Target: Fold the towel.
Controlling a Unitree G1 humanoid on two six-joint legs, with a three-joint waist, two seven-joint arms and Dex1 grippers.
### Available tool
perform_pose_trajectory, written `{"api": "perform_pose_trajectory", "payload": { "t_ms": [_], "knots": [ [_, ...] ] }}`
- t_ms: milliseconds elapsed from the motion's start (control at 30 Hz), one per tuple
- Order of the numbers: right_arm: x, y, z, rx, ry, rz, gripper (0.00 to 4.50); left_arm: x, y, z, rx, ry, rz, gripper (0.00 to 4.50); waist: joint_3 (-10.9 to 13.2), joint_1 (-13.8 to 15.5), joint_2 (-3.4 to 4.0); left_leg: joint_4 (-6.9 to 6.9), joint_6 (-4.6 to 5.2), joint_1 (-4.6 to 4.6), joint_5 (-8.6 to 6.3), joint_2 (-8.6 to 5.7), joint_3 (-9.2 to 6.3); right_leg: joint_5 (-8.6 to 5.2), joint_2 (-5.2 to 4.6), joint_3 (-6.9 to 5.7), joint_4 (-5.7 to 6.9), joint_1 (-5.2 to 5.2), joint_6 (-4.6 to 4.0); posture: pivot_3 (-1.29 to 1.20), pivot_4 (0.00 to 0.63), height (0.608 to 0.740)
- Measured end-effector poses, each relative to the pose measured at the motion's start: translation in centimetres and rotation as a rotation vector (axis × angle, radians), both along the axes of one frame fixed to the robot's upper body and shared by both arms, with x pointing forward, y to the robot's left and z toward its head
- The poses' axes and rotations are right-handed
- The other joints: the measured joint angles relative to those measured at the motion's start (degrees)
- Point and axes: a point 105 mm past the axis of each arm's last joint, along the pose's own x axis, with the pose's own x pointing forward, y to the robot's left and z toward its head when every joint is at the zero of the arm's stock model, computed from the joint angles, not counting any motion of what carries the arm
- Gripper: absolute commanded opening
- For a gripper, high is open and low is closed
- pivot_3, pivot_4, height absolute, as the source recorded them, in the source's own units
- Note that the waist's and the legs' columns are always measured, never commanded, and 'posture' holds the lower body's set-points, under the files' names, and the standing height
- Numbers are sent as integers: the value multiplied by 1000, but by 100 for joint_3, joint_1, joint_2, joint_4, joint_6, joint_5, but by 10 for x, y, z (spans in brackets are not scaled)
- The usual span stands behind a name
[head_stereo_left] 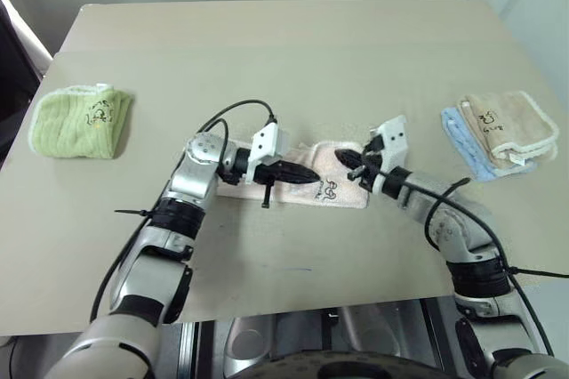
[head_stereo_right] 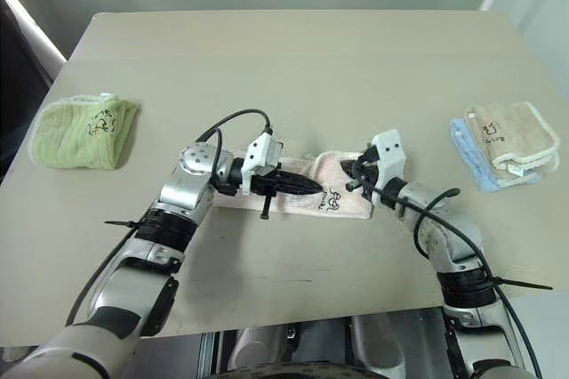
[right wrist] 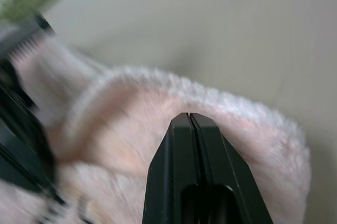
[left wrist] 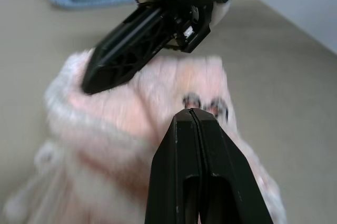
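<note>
The pale pink towel (head_stereo_left: 342,194) lies as a narrow folded strip in the middle of the table, its small black mark facing up near the right end. My left gripper (head_stereo_left: 313,178) lies low over the strip's middle, pointing right, shut with nothing between its fingers. My right gripper (head_stereo_left: 343,158) hovers over the towel's right end, pointing left toward the other one, also shut and empty. In the left wrist view the shut fingertips (left wrist: 190,113) sit just over the pink pile (left wrist: 131,124), with the right gripper (left wrist: 95,83) close ahead. The right wrist view has its shut tips (right wrist: 189,114) over a raised fold (right wrist: 131,129).
A folded green towel (head_stereo_left: 80,121) lies at the table's left edge. A cream towel (head_stereo_left: 507,123) stacked on a blue one (head_stereo_left: 467,149) sits at the right edge. The tan table (head_stereo_left: 284,59) stretches bare behind the arms; its front edge runs close below them.
</note>
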Motion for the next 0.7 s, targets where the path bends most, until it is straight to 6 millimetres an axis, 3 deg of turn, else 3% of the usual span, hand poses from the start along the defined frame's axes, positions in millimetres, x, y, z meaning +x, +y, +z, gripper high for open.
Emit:
{"api": "perform_pose_trajectory", "payload": {
  "t_ms": [133,300,567,700],
  "knots": [
    [1,1,-3,-46,-28,-6,44,-4,13,-6,59,52,19,0,-1,-1,1,2,0,2,0,0,0,-14,0,0,-3,5,-27,0,150,703],
    [5,3,-4,-48,-45,-18,44,-14,10,-14,80,111,5,0,-1,0,1,5,1,7,0,0,0,-14,0,0,-2,10,-40,0,150,703],
    [9,0,4,-24,-73,-15,44,-12,8,-5,28,152,46,0,0,0,2,3,-1,3,5,0,0,-9,0,0,-2,5,-45,0,150,703],
    [-2,2,31,88,-114,58,0,-9,28,5,18,188,99,1282,0,-1,2,-3,-9,-5,9,0,1,-11,1,0,-2,-4,-48,0,150,703]
  ]
}}
